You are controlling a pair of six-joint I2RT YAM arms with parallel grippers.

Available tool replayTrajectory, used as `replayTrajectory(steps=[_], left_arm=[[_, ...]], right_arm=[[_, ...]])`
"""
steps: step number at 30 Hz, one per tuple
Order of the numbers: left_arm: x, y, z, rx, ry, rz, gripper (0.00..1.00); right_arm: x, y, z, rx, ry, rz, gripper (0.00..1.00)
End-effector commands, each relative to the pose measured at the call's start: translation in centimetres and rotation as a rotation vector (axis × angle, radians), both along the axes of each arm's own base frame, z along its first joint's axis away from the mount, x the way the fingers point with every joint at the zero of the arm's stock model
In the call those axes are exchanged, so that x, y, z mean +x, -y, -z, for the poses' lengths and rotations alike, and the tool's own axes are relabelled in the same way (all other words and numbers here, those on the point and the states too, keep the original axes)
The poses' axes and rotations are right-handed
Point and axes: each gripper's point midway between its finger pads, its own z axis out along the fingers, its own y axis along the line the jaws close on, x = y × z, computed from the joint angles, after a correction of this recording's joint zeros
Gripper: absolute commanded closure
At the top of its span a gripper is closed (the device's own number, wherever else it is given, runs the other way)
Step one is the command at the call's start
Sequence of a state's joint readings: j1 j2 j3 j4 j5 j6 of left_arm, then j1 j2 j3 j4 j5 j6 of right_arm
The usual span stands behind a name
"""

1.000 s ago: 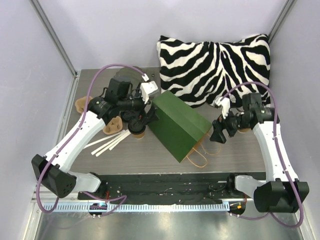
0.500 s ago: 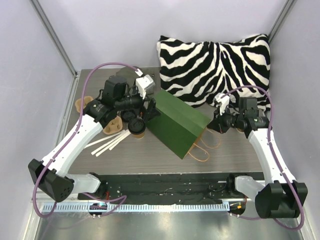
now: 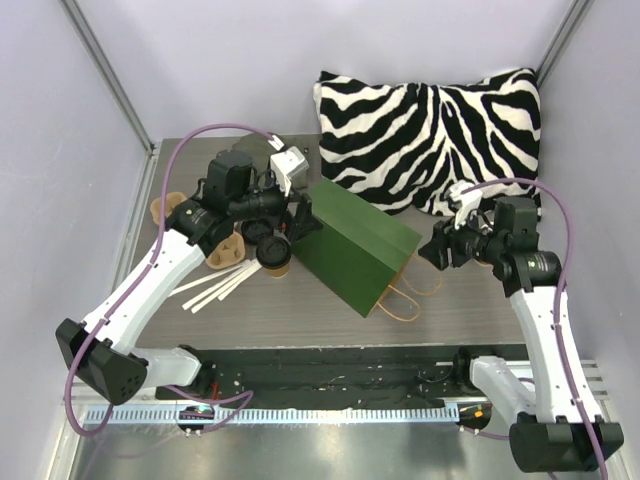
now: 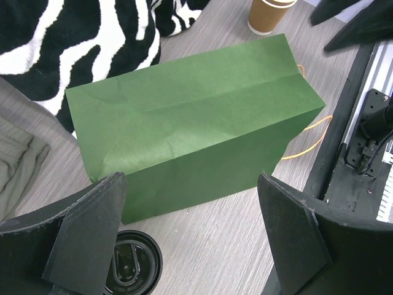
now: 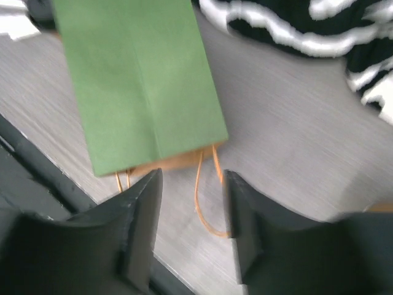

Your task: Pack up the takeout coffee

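Note:
The takeout coffee (image 3: 273, 253), a tan cup with a black lid (image 4: 129, 267), stands at the left end of the green paper bag (image 3: 355, 250). The bag lies on its side, with its orange handles (image 5: 206, 209) toward the right arm. My left gripper (image 3: 295, 222) hovers open over the bag's near edge and the cup, with nothing between its fingers (image 4: 92, 227). My right gripper (image 5: 191, 184) is above the bag's mouth, open. One handle loop shows on the table between its fingers, not gripped.
A zebra pillow (image 3: 430, 130) fills the back right. A tan cup (image 4: 270, 13) stands beyond the bag's far end. A pulp cup tray (image 3: 225, 250) and white sticks (image 3: 215, 288) lie at the left. A grey cloth (image 4: 15, 153) lies by the pillow.
The right arm has risen, its gripper moving a little toward the back beside the bag's handles. The left gripper moved slightly toward the back, then held still.

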State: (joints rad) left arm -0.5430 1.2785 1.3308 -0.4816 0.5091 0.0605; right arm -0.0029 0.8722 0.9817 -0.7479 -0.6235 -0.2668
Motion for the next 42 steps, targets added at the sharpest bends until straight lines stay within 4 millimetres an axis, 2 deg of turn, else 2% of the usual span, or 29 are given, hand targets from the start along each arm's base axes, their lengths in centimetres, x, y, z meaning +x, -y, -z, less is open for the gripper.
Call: replayTrajectory(steps=[1, 3, 7, 11, 12, 13, 15, 16, 17, 18, 19, 20, 22, 24, 27, 29, 30, 32, 33, 34, 35, 36, 37, 40, 42], left_arm=[[0.1, 0.4, -2.0, -0.047, 0.064, 0.021, 0.08], [0.1, 0.4, -1.9, -0.047, 0.063, 0.022, 0.08], [-0.1, 0.2, -1.7, -0.038, 0.069, 0.016, 0.08], [-0.3, 0.0, -1.4, -0.039, 0.06, 0.009, 0.08], [-0.3, 0.0, -1.3, -0.04, 0.058, 0.008, 0.08], [-0.3, 0.0, -1.1, -0.04, 0.051, 0.005, 0.08], [-0.3, 0.0, -0.9, -0.049, 0.038, 0.001, 0.08], [-0.3, 0.2, -1.0, -0.054, 0.035, 0.003, 0.09], [-0.3, 0.2, -1.0, -0.057, 0.029, -0.001, 0.1], [-0.2, 0.3, -0.9, -0.065, 0.014, -0.007, 0.11], [0.0, 0.4, -0.9, -0.065, 0.011, -0.009, 0.12], [0.1, 0.5, -1.1, -0.067, 0.015, -0.007, 0.12], [0.3, 0.8, -1.0, -0.079, -0.017, -0.015, 0.13], [0.6, 1.0, -1.5, -0.09, -0.018, -0.02, 0.14], [1.2, 1.3, -2.5, -0.106, -0.003, -0.026, 0.13], [1.7, 1.4, -2.8, -0.108, 0.0, -0.038, 0.13], [1.8, 1.4, -3.4, -0.112, 0.009, -0.042, 0.13], [2.2, 1.3, -3.7, -0.115, 0.004, -0.051, 0.13], [2.3, 1.3, -4.3, -0.122, 0.011, -0.055, 0.13], [2.5, 1.1, -4.4, -0.129, 0.001, -0.066, 0.12], [2.7, 1.1, -4.4, -0.132, -0.008, -0.069, 0.12], [2.8, 1.1, -4.7, -0.138, -0.01, -0.071, 0.12], [2.9, 1.1, -4.7, -0.141, -0.02, -0.072, 0.12], [2.7, 1.2, -4.7, -0.152, -0.033, -0.067, 0.12], [2.3, 1.4, -4.7, -0.163, -0.052, -0.055, 0.11]], right_arm=[[-1.0, 2.1, 5.6, -0.184, -0.157, -0.048, 0.35], [-0.9, 2.0, 7.2, -0.192, -0.203, -0.079, 0.34], [0.0, 2.3, 9.2, -0.205, -0.232, -0.063, 0.32], [-0.2, 2.7, 10.8, -0.235, -0.26, -0.075, 0.35], [-0.3, 2.7, 11.0, -0.238, -0.266, -0.08, 0.38], [-0.4, 2.8, 11.2, -0.242, -0.271, -0.089, 0.51], [-0.5, 2.3, 10.5, -0.227, -0.27, -0.114, 0.7], [-1.7, 2.0, 10.2, -0.21, -0.314, -0.147, 0.83], [-1.3, 0.8, 8.1, -0.158, -0.285, -0.196, 0.99], [-1.5, 0.3, 7.1, -0.128, -0.287, -0.216, 0.99], [-2.6, -0.4, 6.1, -0.083, -0.324, -0.247, 0.99], [-2.5, -1.7, 3.5, -0.01, -0.291, -0.286, 0.99], [-3.4, -3.1, 0.8, 0.089, -0.298, -0.317, 0.99], [-4.1, -4.8, -3.3, 0.231, -0.278, -0.345, 0.99], [-4.4, -6.0, -7.8, 0.393, -0.26, -0.356, 0.99], [-3.8, -5.5, -9.1, 0.484, -0.283, -0.312, 0.99], [-4.0, -5.9, -10.5, 0.565, -0.321, -0.308, 0.99], [-4.0, -6.1, -10.9, 0.635, -0.372, -0.281, 0.99], [-3.6, -6.3, -12.7, 0.693, -0.369, -0.252, 0.99], [-3.6, -6.4, -12.5, 0.742, -0.42, -0.224, 0.99], [-3.6, -6.6, -13.0, 0.776, -0.427, -0.214, 0.99], [-3.3, -6.7, -15.3, 0.856, -0.429, -0.205, 0.99], [-3.5, -6.8, -15.2, 0.896, -0.431, -0.188, 0.99], [-3.2, -6.8, -16.7, 0.965, -0.416, -0.16, 0.99], [-2.6, -6.7, -16.1, 0.98, -0.481, -0.098, 0.99]])
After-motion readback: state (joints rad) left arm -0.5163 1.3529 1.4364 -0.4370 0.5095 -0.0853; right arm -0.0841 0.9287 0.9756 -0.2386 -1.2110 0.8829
